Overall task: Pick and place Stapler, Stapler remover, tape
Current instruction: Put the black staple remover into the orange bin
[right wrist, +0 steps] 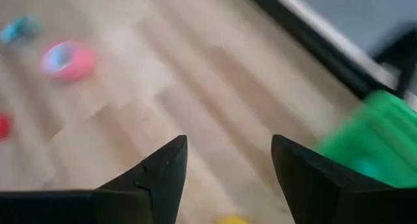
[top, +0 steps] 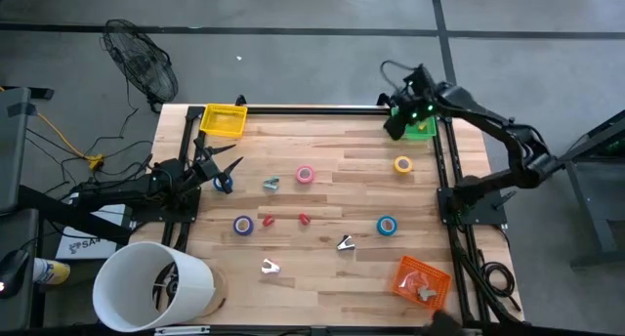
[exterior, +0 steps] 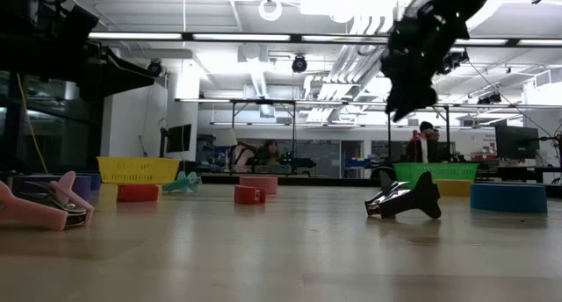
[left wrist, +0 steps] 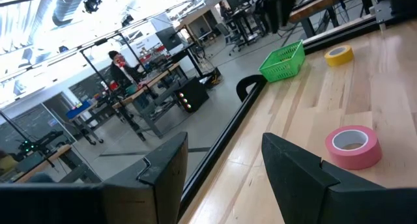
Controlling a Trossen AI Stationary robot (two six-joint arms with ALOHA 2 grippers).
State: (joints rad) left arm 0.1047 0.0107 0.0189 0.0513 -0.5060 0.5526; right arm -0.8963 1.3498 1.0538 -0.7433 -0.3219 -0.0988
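Note:
Both grippers are open and hold nothing. My right gripper (top: 395,128) (right wrist: 228,154) hangs in the air at the table's far right, over the left rim of the green basket (top: 423,129) (right wrist: 371,138). My left gripper (top: 221,171) (left wrist: 225,152) waits level at the left edge. Tape rolls lie flat on the wood: pink (top: 306,175) (left wrist: 354,146), yellow (top: 403,164), blue (top: 387,225) and purple (top: 242,225). Two small red staplers (top: 269,220) (top: 304,219) sit mid-table. Staple removers lie at the middle (top: 270,184), near the middle right (top: 345,243) (exterior: 404,199) and near the front (top: 270,268).
A yellow basket (top: 223,119) stands at the far left corner and an orange basket (top: 422,280) at the near right corner. A white bucket (top: 156,287) lies off the near left corner. Another blue tape roll (top: 223,184) sits just by my left gripper. Black rails frame the table.

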